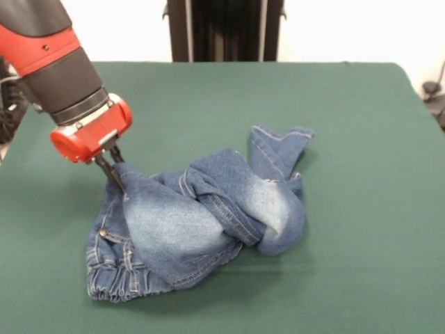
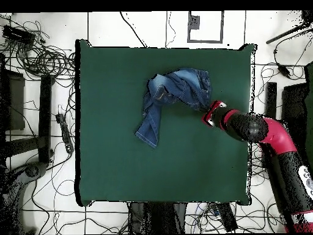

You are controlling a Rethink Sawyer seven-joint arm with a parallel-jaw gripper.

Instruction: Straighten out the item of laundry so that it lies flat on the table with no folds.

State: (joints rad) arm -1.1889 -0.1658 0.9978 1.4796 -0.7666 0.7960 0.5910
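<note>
The blue denim jeans [image 1: 201, 216] lie crumpled on the green table [image 1: 348, 125], left of its middle. The gathered waistband is at the front left, one faded leg is folded across the middle, and a leg end points toward the back right. My gripper [image 1: 115, 175] comes down from the upper left, its fingers shut on the jeans' fabric at the far left edge of the heap, which is raised a little there. In the overhead view the jeans [image 2: 174, 92] lie in the upper middle of the table [image 2: 122, 165], with the gripper [image 2: 205, 110] at their right edge.
A dark stand [image 1: 222, 28] stands behind the table's far edge. Cables [image 2: 36, 55] and equipment lie on the floor around the table. A black object [image 1: 434, 94] stands beyond the table's right edge.
</note>
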